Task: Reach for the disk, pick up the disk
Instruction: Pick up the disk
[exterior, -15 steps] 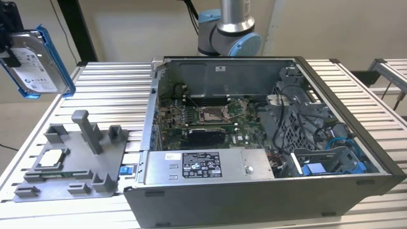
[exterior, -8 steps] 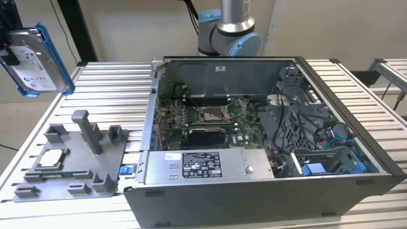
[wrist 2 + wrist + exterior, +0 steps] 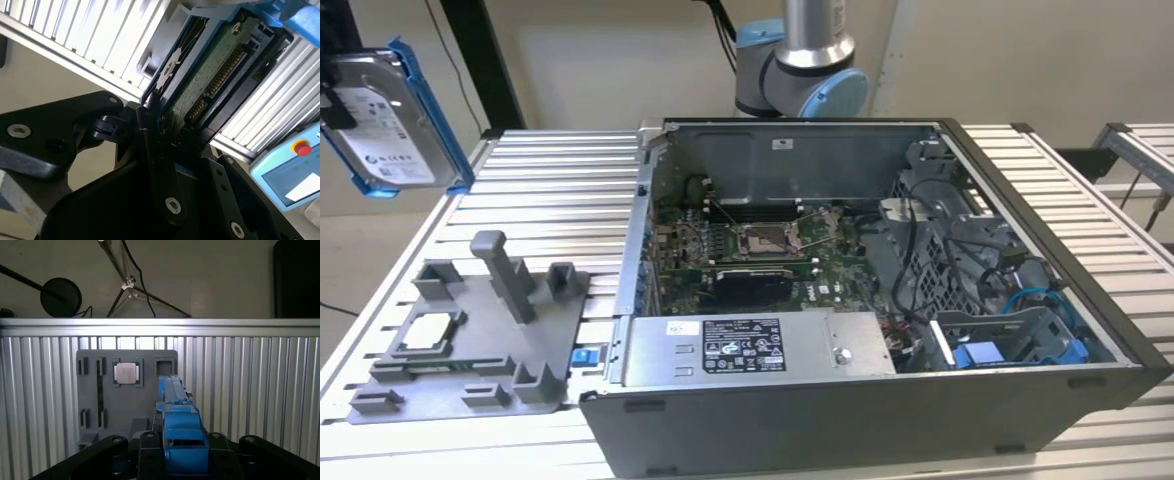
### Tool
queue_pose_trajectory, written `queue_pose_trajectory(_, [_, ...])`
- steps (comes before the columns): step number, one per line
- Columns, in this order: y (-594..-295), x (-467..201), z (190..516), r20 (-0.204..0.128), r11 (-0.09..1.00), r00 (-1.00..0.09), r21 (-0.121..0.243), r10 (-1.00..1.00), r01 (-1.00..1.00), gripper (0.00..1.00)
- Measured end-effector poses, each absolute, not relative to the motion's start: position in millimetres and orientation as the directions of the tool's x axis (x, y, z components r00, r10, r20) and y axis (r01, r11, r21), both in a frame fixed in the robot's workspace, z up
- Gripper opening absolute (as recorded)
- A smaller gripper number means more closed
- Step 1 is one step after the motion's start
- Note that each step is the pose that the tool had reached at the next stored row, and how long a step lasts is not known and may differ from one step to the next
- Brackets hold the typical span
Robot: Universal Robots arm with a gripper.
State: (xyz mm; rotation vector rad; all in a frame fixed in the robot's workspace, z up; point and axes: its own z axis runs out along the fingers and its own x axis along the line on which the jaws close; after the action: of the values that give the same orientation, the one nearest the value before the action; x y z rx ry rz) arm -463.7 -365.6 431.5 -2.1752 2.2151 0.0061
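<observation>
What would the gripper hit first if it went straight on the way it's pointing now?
Probably the grey fixture plate on the slatted table: in the first wrist view the disk, clamped in the gripper, points toward that plate's edge. Depth is unclear, so it might meet bare slats instead.

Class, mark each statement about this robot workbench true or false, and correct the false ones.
1. The computer case is open, its board showing. True.
2. The gripper is shut on the disk. True.
3. The disk lies inside the computer case. False: it is held in the air, off the table, at the exterior view's left.
4. The small square chip sits on the bare table. False: it sits on the grey fixture.
</observation>
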Motion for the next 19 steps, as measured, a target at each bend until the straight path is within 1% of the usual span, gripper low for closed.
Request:
queue_pose_trajectory(13, [-365.6,-463.6,440.6,-0.030,0.018,-0.018,-0.023,-0.999,-1.000,0.00])
queue_pose_trajectory(19, [-365.6,-463.7,458.2,-0.030,0.018,-0.018,-0.023,-0.999,-1.000,0.00])
